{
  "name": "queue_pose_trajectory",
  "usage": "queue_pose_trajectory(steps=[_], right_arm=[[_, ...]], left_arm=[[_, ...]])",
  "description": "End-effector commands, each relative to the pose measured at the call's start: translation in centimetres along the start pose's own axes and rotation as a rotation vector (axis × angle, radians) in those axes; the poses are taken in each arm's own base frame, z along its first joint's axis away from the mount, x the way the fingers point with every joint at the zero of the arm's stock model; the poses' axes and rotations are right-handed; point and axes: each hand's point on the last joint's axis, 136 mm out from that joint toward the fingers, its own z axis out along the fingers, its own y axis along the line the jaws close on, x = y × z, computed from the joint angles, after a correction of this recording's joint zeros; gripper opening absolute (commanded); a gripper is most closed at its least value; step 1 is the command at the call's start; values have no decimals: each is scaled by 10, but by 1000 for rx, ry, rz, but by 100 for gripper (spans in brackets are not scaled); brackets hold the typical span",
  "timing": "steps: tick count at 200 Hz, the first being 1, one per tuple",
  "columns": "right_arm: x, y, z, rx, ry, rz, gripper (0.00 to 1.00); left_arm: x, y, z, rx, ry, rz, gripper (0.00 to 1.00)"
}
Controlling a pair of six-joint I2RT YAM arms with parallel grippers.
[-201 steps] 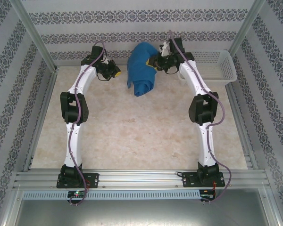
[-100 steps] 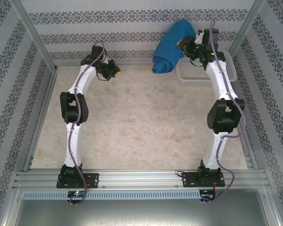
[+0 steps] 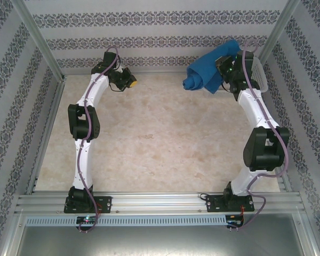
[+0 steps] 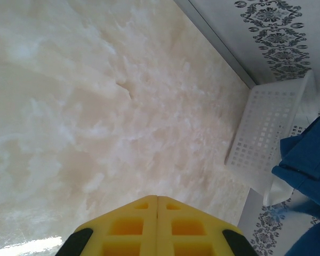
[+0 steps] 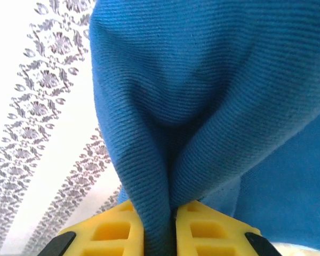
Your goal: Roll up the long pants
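at the far right corner of the table [image 3: 160,138], close to the patterned wall [image 3: 149,21], we see the right hand [image 3: 222,63] holding the long pants [image 3: 208,72] up off the surface. the pants are a rolled royal-blue bundle hanging in the air, w/ the rolled end pointing left & down toward the table and the other end raised toward the wall. in the right wrist view the two yellow fingers [image 5: 106,232] are pinched almost together on a fold of the blue fabric, w/ just the cloth's thickness between them. the fabric bulges out above the pinch & hangs in soft creases. in the left wrist view the white mesh basket [image 4: 266,128] sits at the table's far edge by the wall, w/ the blue cloth just beside & in front of its right part. we can't tell from these views whether any cloth touches the basket, but the bundle isn't resting inside it. the left hand [image 3: 130,82] is on the far left side, well apart from the pants, hovering over the pale marble-look table. its yellow fingers meet along a thin seam w/ no gap, closed & gripping nothing. both arms reach fwd from their bases at the near edge.
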Motion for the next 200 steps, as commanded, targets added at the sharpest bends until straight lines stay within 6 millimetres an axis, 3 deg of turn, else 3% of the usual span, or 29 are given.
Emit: queue_pose_trajectory(steps=[1,70,118,149,200], right_arm=[[-71,76,-54,-248,-294,-10,0],[-127,71,-85,-240,-442,-2,0],[-137,53,-99,-196,-482,-2,0],[-132,40,-89,-177,-459,15,0],[-124,14,-46,-154,-388,76,0]], left_arm=[[2,-19,-23,26,-10,46,0],[3,-20,-25,26,-9,51,0],[2,-20,-22,35,-2,37,0],[1,-21,-22,38,-5,36,0],[3,-18,-21,24,-2,39,0]])
